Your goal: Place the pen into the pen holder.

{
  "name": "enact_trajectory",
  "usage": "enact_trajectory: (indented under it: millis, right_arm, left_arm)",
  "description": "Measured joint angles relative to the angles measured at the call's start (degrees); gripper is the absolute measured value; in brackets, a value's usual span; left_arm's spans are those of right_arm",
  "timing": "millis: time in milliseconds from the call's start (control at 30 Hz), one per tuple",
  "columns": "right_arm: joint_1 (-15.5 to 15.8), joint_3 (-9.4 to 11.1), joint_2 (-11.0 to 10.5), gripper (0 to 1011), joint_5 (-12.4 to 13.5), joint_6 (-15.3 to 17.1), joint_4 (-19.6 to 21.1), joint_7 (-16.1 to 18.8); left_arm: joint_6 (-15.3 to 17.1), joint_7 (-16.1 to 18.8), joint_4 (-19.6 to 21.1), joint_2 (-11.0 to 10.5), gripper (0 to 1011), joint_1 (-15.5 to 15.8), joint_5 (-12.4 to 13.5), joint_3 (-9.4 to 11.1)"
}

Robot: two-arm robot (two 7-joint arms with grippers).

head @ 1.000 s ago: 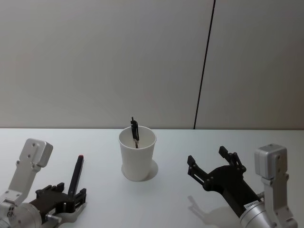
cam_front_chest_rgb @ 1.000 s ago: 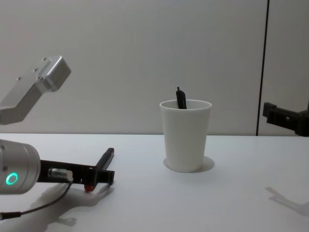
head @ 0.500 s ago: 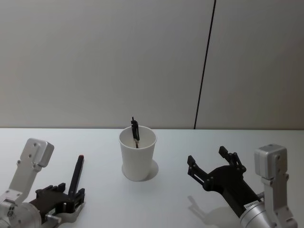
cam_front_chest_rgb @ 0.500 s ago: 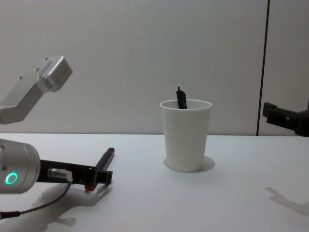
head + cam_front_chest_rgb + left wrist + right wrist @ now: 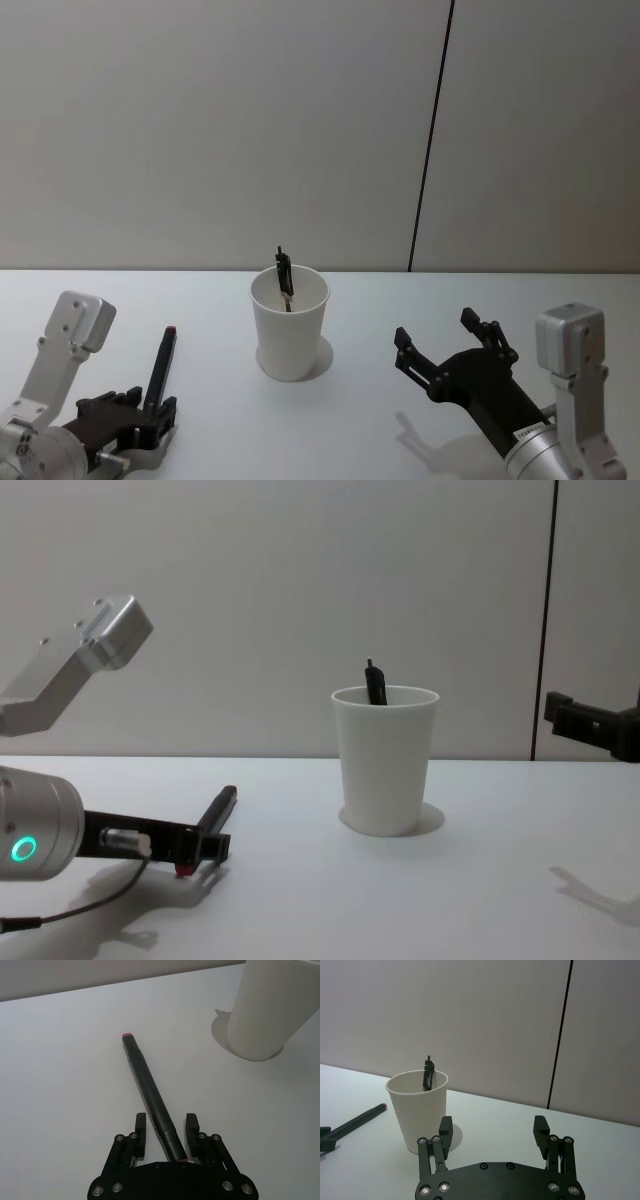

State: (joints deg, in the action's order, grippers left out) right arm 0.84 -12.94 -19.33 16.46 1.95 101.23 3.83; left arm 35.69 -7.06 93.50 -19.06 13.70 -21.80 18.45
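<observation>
Fingers [image 5: 140, 1130] spread: left gripper [image 5: 166, 1120] straddles pen [image 5: 147, 1085], right gripper [image 5: 493, 1125] idle; pen holder [image 5: 290, 338] holds another [image 5: 285, 270].

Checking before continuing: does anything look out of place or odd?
Nothing is spilled or damaged. The cup stands upright, one black pen leaning inside. A second pen lies on the table between the open jaws of the left end effector, not in the cup; the right end effector hovers open beside it.
</observation>
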Motion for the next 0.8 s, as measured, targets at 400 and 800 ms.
enact_trajectory:
  millis: [400, 800]
  right_arm:
    - [0.0, 0.0, 0.0, 1001, 0.0, 0.0, 0.0, 0.0]
    - [0.0, 0.0, 0.0, 1001, 0.0, 0.0, 0.0, 0.0]
  left_arm:
    - [-0.1, -0.1, 0.1, 0.1, 413, -0.2, 0.2, -0.1]
    - [-1.1, 0.1, 0.5, 0.4, 338, -0.9, 0.4, -0.7]
